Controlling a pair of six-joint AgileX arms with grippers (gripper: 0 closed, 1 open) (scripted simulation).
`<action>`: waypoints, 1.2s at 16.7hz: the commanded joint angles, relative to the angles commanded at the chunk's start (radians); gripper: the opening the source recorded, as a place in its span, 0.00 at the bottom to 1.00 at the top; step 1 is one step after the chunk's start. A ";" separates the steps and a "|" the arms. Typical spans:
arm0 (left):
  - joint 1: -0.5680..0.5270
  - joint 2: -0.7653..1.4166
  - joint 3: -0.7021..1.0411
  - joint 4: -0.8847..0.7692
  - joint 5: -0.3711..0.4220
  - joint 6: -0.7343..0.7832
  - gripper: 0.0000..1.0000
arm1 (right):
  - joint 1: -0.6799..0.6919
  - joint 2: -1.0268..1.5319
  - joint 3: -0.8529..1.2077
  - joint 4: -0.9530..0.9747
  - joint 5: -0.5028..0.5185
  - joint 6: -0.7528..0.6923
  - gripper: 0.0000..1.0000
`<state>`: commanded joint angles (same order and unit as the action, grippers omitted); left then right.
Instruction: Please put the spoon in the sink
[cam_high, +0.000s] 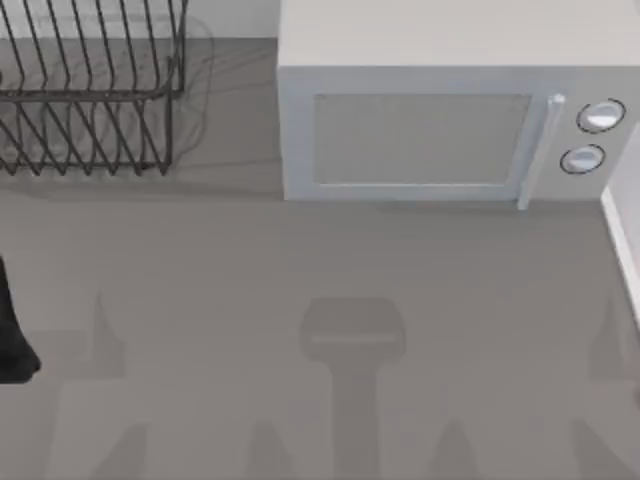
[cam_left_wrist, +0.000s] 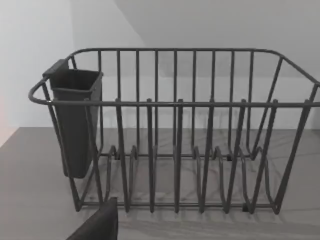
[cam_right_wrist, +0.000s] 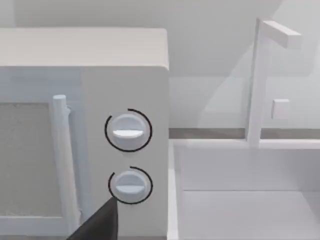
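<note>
1. A grey, matte table (cam_high: 300, 260) with a faint wood-like grain is spreading across the top view, with soft shadows of the arms lying on its near part.
2. A dark wire dish rack (cam_high: 90, 90) is standing at the far left; in the left wrist view the dish rack (cam_left_wrist: 175, 130) is showing thin round bars, looped plate dividers and a rounded top rim.
3. A dark, smooth, tapered cutlery cup (cam_left_wrist: 75, 120) is hanging on one end of the rack, hooked over its rim.
4. A pale boxy microwave (cam_high: 450, 110) is sitting at the far centre-right, with a frosted door panel, a slim vertical bar handle and two round knobs (cam_high: 592, 135).
5. A white sink (cam_right_wrist: 240, 200), flat-walled and rectangular, is lying just beside the microwave, with an angular faucet (cam_right_wrist: 260, 80) rising behind it.
6. A dark piece of the left arm (cam_high: 12, 330) is sitting at the table's left edge.
7. Jaw state of either gripper: cannot tell.
8. Where the spoon is lying: cannot tell.
</note>
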<state>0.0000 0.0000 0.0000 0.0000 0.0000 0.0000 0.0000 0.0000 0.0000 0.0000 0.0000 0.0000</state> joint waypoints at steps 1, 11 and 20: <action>0.000 0.000 0.000 0.000 0.000 0.000 1.00 | 0.000 0.000 0.000 0.000 0.000 0.000 1.00; 0.000 0.000 0.000 0.000 0.000 0.000 1.00 | -0.037 0.480 0.321 -0.409 -0.002 -0.368 1.00; 0.000 0.000 0.000 0.000 0.000 0.000 1.00 | -0.088 1.194 0.734 -0.958 -0.003 -0.848 1.00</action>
<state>0.0000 0.0000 0.0000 0.0000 0.0000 0.0000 -0.0876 1.1945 0.7340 -0.9581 -0.0032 -0.8477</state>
